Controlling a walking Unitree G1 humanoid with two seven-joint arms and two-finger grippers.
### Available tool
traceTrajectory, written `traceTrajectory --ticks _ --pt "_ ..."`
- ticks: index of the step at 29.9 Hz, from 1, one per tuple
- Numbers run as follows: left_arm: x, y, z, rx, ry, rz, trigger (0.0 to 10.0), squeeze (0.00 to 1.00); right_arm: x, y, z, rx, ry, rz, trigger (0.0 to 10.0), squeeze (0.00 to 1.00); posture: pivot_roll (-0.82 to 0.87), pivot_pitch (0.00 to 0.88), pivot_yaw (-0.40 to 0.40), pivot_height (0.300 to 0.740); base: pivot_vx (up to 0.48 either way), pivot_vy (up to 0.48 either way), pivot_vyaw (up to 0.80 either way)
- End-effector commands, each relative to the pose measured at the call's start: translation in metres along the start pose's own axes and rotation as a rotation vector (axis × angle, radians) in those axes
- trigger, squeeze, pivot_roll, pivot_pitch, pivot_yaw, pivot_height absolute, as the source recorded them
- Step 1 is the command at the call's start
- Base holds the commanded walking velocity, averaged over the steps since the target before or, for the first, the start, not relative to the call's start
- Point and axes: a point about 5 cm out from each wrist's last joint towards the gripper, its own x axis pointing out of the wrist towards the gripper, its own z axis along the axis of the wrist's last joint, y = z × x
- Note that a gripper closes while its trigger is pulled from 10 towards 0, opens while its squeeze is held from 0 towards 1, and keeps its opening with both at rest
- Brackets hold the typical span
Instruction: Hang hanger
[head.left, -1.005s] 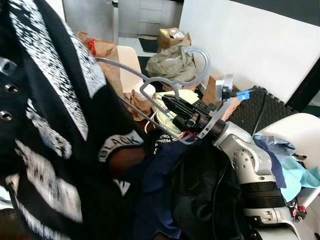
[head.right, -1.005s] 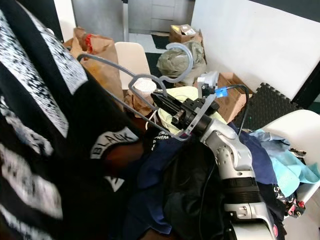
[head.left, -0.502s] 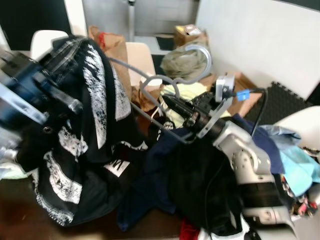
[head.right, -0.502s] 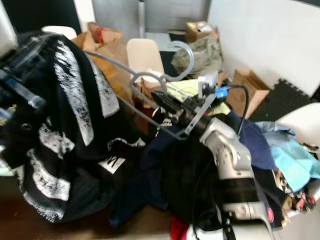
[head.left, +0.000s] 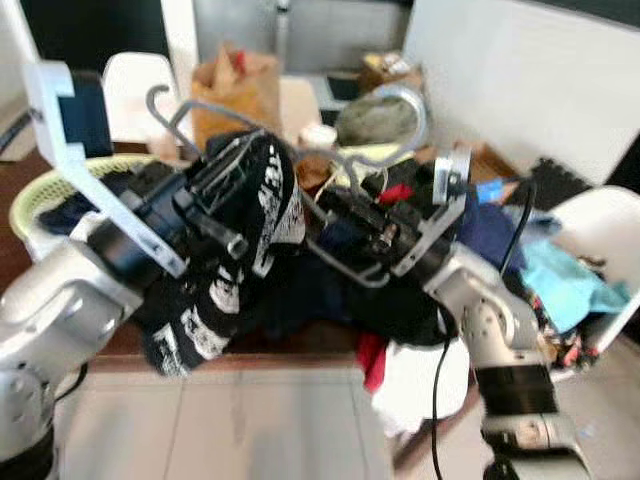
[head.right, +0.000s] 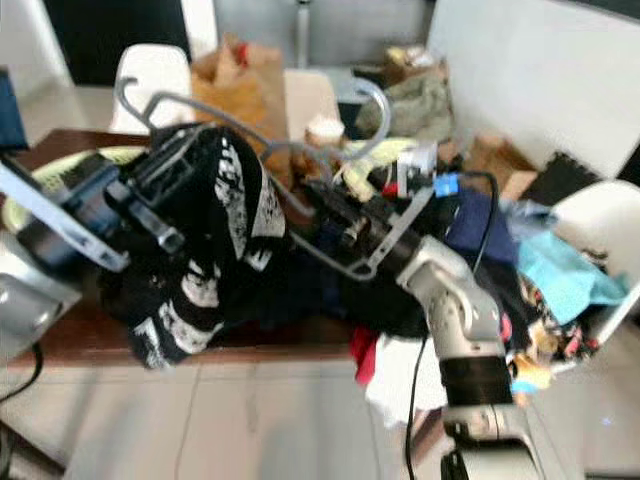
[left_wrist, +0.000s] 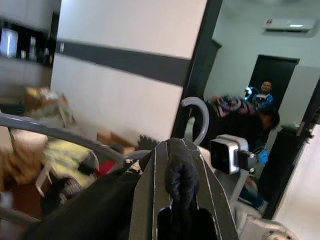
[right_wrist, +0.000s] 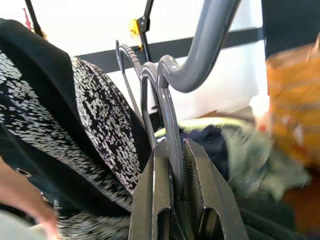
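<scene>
In the left eye view you see the grey plastic hanger (head.left: 330, 190) at the frame's centre, its hook curving to upper right, above the cluttered counter (head.left: 300, 338). The right pincer (head.left: 352, 215) is clamped on its neck, just below the hook. At left, the left pincer (head.left: 225, 180) is closed on a black garment with white print (head.left: 215, 270).

In the right wrist view the hanger's thin grey bar (right_wrist: 172, 130) stands between the fingers (right_wrist: 155, 195).

In the left wrist view black cloth (left_wrist: 181, 175) is pinched.

bright even indoor daylight, both eye views softly motion-blurred throughout, edges smeared, white wall (head.left: 520, 80) slightly washed out, left wrist view hazy with foreground out of focus, right wrist view backlit against a glaring pale wall, orange blur at one side
</scene>
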Motion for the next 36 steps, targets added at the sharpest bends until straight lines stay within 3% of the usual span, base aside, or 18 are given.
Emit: traceTrajectory --ticks 1,14,25,27,29,31,32,36 --pt "0.002 -0.004 -0.003 -0.015 -0.008 -0.011 10.0 0.00 -0.003 0.000 0.006 -0.007 -0.014 0.017 10.0 0.00 0.05 0.000 -0.070 0.740 -0.405 0.000 0.00" --pt "0.003 -0.006 -0.039 -0.129 0.060 0.018 10.0 0.00 -0.027 0.010 -0.003 -0.019 0.123 0.155 10.0 0.00 0.04 0.000 -0.063 0.740 -0.400 0.000 0.00" --pt "0.001 0.011 -0.063 -0.156 0.126 0.094 10.0 0.00 -0.034 -0.008 -0.003 -0.045 0.137 0.003 10.0 0.00 0.03 0.000 -0.052 0.740 -0.394 0.000 0.00" --pt "-0.003 0.028 -0.074 -0.109 0.176 0.194 10.0 0.00 -0.036 -0.011 -0.008 -0.045 0.162 -0.028 10.0 0.00 0.03 0.000 -0.049 0.740 -0.298 0.000 0.00" --pt "-0.003 0.028 -0.074 -0.109 0.176 0.194 10.0 0.00 -0.036 -0.011 -0.008 -0.045 0.162 -0.028 10.0 0.00 0.03 0.000 -0.049 0.740 -0.262 0.000 0.00" --pt "-0.014 0.060 -0.083 0.020 0.240 0.394 10.0 0.00 -0.039 -0.014 -0.013 -0.052 0.203 -0.056 10.0 0.00 0.03 0.000 -0.049 0.740 0.000 0.000 -0.80" --pt "-0.025 0.084 -0.081 0.081 0.239 0.539 10.0 0.00 -0.042 -0.018 -0.018 -0.066 0.250 -0.093 10.0 0.00 0.03 0.000 -0.049 0.740 0.000 0.000 -0.80" --pt "-0.029 0.093 -0.080 0.102 0.235 0.589 10.0 0.00 -0.044 -0.021 -0.020 -0.074 0.278 -0.113 10.0 0.00 0.03 0.000 -0.050 0.740 0.000 0.000 -0.80"
